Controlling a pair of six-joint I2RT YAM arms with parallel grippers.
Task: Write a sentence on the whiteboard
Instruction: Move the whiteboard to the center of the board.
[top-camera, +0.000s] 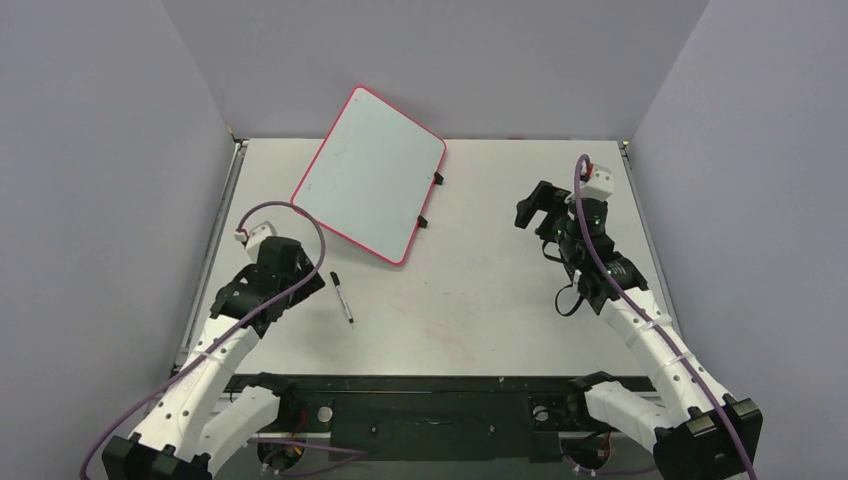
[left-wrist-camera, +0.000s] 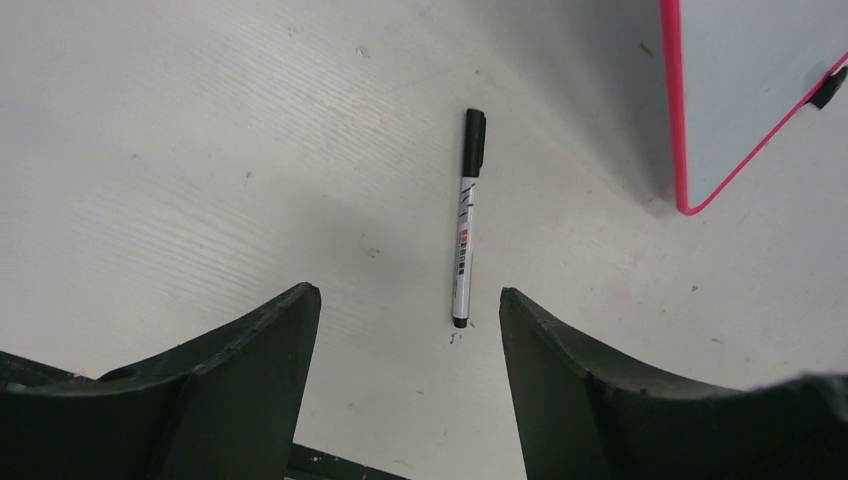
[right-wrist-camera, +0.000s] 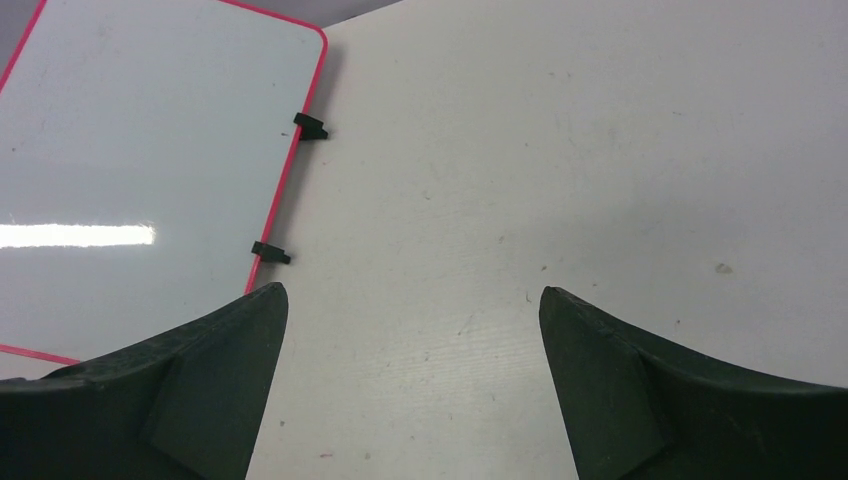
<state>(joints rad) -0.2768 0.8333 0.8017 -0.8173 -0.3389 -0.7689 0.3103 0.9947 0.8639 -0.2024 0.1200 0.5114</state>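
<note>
The whiteboard (top-camera: 370, 170), white with a thin red rim, lies slanted at the back left of the table, its far corner against the back wall. Its surface shows in the left wrist view (left-wrist-camera: 750, 90) and the right wrist view (right-wrist-camera: 130, 180); no sentence is written yet, no lettering shows. A capped black-and-white marker (top-camera: 342, 297) lies on the table just below the board. My left gripper (top-camera: 308, 283) hovers beside it, open, with the marker (left-wrist-camera: 465, 225) ahead of its empty jaws (left-wrist-camera: 410, 295). My right gripper (top-camera: 530, 205) is open and empty (right-wrist-camera: 413, 290), right of the board.
Two small black tabs (top-camera: 438, 179) (top-camera: 421, 222) stick out from the board's right edge. Grey walls close in the table (top-camera: 500, 280) at the back and both sides. A dark base rail (top-camera: 430, 410) runs along the near edge.
</note>
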